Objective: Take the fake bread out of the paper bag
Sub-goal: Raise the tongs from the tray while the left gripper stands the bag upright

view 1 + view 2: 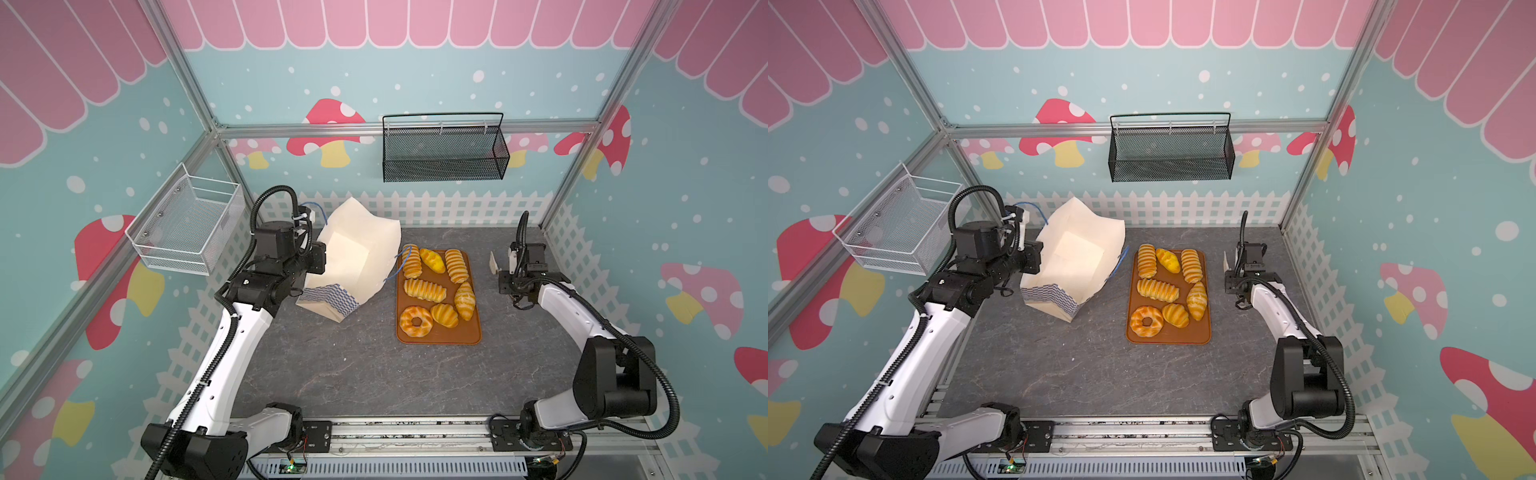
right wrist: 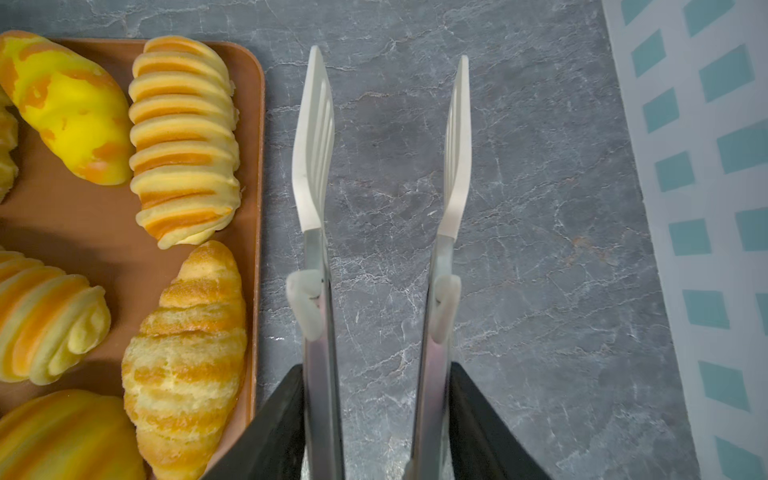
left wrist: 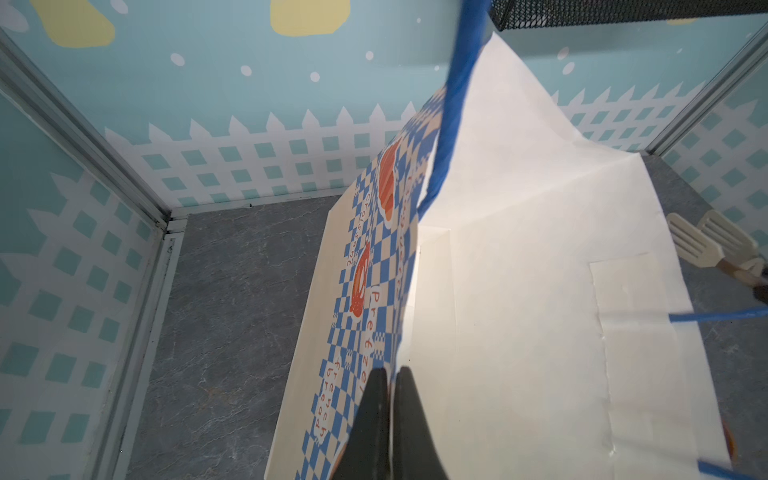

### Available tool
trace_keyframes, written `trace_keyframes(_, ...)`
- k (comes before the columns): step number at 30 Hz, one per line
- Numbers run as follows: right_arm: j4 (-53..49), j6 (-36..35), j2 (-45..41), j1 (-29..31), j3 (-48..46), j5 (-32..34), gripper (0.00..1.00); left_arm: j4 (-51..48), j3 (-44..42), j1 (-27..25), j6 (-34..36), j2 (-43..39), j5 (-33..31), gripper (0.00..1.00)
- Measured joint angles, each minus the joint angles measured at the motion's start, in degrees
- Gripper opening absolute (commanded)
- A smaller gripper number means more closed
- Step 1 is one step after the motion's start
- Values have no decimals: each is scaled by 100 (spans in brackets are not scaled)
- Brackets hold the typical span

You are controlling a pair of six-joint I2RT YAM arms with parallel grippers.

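Both top views: the paper bag [image 1: 357,257] leans open-mouthed on the counter [image 1: 353,365], and its interior looks bare. Seven pieces of fake bread [image 1: 424,289] lie on the tray [image 1: 440,338] beside it.

Left wrist: the left pincer [image 3: 390,399] is clamped on the bag's wall.

Right wrist: the right pincer [image 2: 378,399] grips the tongs [image 2: 316,166], whose blades are apart and empty.

Judgement: unloading appears complete. The next move calls for setting the bag upright.

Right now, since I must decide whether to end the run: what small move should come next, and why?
Probably the left gripper should set the paper bag upright. Seven fake bread pieces lie on the tray, the bag's visible inside shows only bare paper, and the tongs in the right gripper are empty.
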Motion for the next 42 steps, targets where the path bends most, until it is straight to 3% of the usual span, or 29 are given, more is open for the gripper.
trace_keyframes(11,855,-133,647,-352,-101,-586,56,422,273,28,-1130,807,562,0)
trace_keyframes(25,1161,-258,1106,-363,-175,-953,72,1661,284,72,-2634,1569,1075,0)
trace_keyframes(42,1255,-321,1058,-363,-162,-1019,80,2409,258,247,-3547,1937,1506,0)
